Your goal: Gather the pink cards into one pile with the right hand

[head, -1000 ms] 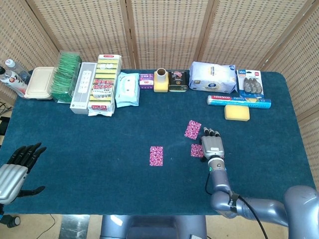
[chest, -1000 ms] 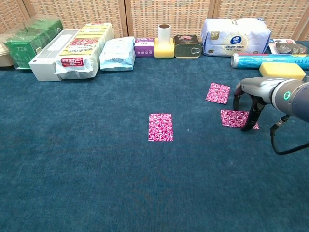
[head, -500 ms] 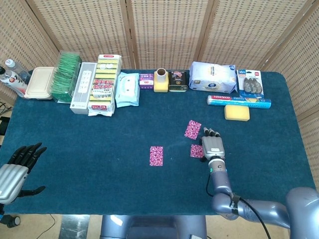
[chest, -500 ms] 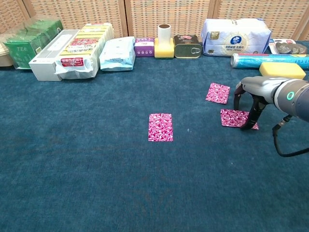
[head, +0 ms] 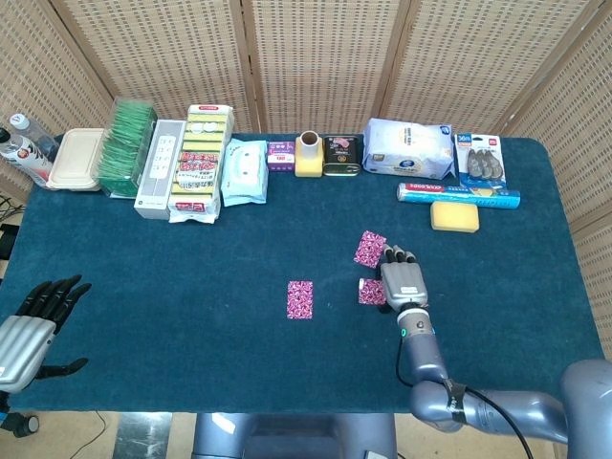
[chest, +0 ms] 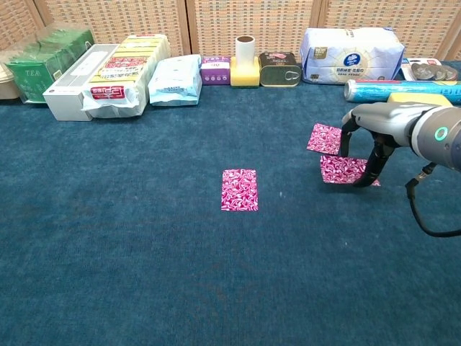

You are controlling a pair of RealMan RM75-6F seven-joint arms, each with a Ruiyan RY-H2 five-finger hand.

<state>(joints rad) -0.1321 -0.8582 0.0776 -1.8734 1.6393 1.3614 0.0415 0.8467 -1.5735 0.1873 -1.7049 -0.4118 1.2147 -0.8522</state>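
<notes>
Two pink patterned cards lie on the blue cloth, and a third is held just above it. One card [head: 300, 299] [chest: 239, 189] lies alone near the middle. A second card [head: 369, 249] [chest: 325, 138] lies farther back to the right. The third card [head: 371, 292] [chest: 343, 170] is just in front of it, under my right hand [head: 403, 277] [chest: 369, 137], whose fingers hold it up by its right part. My left hand [head: 33, 320] hangs open off the near left edge of the table, away from the cards.
Along the back edge stand boxes and packs: a green tea box [chest: 45, 63], a wipes pack [chest: 175, 79], a yellow roll holder [chest: 245, 63], a tin [chest: 279, 68], a tissue pack [chest: 351, 46], a foil roll [chest: 400, 89] and a yellow sponge [head: 454, 216].
My right hand has moved left and slightly back, carrying the card it holds toward the second card. The other two cards and the left hand have stayed put.
</notes>
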